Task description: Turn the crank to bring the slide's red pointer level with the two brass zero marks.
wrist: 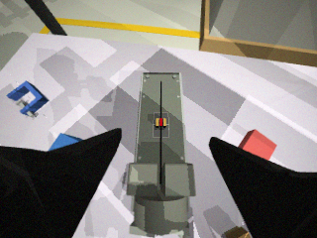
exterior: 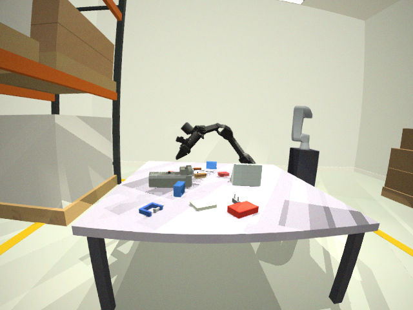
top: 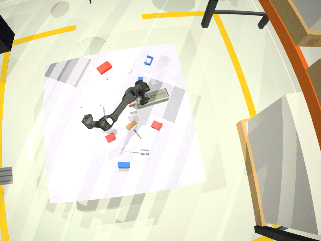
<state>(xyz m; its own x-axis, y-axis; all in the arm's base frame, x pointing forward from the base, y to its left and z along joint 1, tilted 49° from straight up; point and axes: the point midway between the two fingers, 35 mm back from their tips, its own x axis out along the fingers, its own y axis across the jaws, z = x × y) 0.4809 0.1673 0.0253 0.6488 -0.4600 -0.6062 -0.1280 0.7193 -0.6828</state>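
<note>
Top view: see the black arm [top: 119, 109] [exterior: 213, 128] stretching toward 2 o'clock from its mount, with the gripper [top: 144, 101] [exterior: 176, 157] [wrist: 165, 137] above the near end of the grey-green machine [top: 158, 98] [exterior: 170, 180] [wrist: 149, 106]. At the machine's 8 o'clock, find an orange handle [top: 132, 105] [exterior: 197, 168]; at 11 o'clock, a blue block [top: 140, 78] [exterior: 179, 188] [wrist: 65, 142]; at 6 o'clock, a red block [top: 156, 125] [wrist: 258, 145].

Exterior view: find the gripper over the machine, apart from the orange handle, which lies just beyond the machine's right end. Cannot judge the pointer's level here.

Wrist view: see the claw spread wide, pinching nothing, with fingertips at 8 and 4 o'clock of the red pointer [top: 153, 96] [exterior: 169, 172] [wrist: 160, 122]. Find this pointer between the two brass zero marks [wrist: 157, 122], looking level with both. Toward 10 o'clock, see a blue bracket [top: 151, 60] [exterior: 150, 207] [wrist: 30, 98].
</note>
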